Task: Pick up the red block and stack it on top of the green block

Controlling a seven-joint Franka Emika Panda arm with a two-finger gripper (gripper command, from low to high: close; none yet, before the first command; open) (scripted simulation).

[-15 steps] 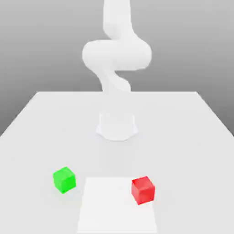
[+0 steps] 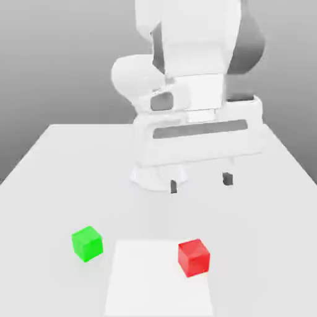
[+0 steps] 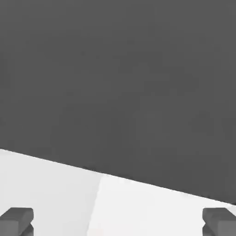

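Observation:
The red block [image 2: 194, 257] sits on the white table toward the exterior view's right, at the edge of a lighter white patch [image 2: 158, 278]. Toward the exterior view's left rests the green block [image 2: 87, 243], well apart from the red one. My gripper [image 2: 200, 182] hangs high above the table, behind the blocks and a little to the right of the red block, tilted slightly. It is open, its two dark fingertips [image 2: 173, 186] spread wide with nothing between them. The hand view catches both fingertips [image 3: 17, 220] over the table's edge and a dark background.
The white table [image 2: 56, 179] spreads wide around both blocks. The arm's round base [image 2: 148, 173] stands at the table's middle back, partly behind the hand.
The hand has swung forward into the exterior view, now large in front of the arm and base. Both blocks lie where they were.

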